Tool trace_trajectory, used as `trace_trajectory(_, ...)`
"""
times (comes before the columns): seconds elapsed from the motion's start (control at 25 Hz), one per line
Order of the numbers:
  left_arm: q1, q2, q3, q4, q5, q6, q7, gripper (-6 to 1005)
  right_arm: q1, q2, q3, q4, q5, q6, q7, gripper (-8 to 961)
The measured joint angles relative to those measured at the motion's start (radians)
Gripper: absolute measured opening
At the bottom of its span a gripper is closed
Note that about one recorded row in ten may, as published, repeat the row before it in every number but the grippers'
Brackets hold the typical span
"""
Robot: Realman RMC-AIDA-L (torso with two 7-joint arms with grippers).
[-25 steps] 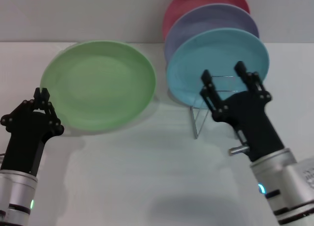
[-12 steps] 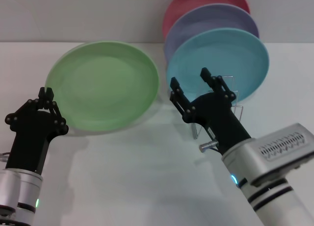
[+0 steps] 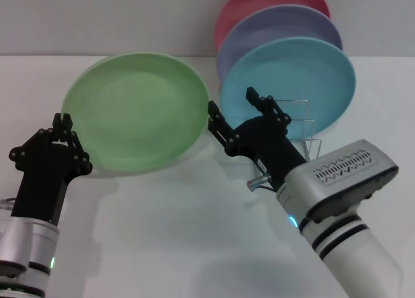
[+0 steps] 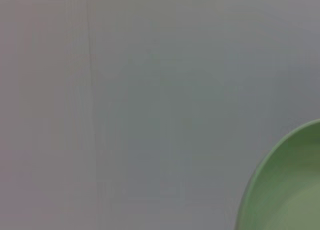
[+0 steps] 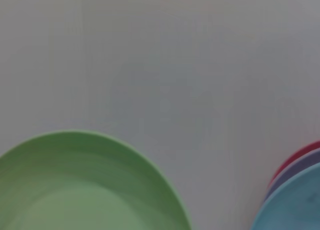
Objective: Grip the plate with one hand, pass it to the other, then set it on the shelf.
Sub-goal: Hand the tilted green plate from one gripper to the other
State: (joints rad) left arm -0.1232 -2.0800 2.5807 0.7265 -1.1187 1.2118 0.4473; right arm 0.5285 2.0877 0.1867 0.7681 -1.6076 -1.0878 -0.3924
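With the left gripper (image 3: 61, 124) clamped on the lower-left rim of the plate (image 3: 137, 110), raised at upper left of centre, bring the spread-fingered right gripper (image 3: 232, 103) squarely over the right rim before closing.

Soft, even, diffuse light fills the head view, bright with no glare. The round matte light-green plastic plate (image 3: 137, 110) throws a faint grey shadow on the white tabletop (image 3: 188, 233) at lower centre, and dim shadows lie beneath both black arms. Both wrist views are dimmer, greyish and blurred; the plate's rim there is soft and out of focus.
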Motion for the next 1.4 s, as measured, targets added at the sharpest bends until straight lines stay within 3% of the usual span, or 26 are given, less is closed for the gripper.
trace_trajectory(1.4, 0.003, 0.001, 0.006, 0.05, -0.013, -0.008, 0.074, 29, 0.076, 0.003, 0.069, -0.013, -0.011, 0.154, -0.029, 714)
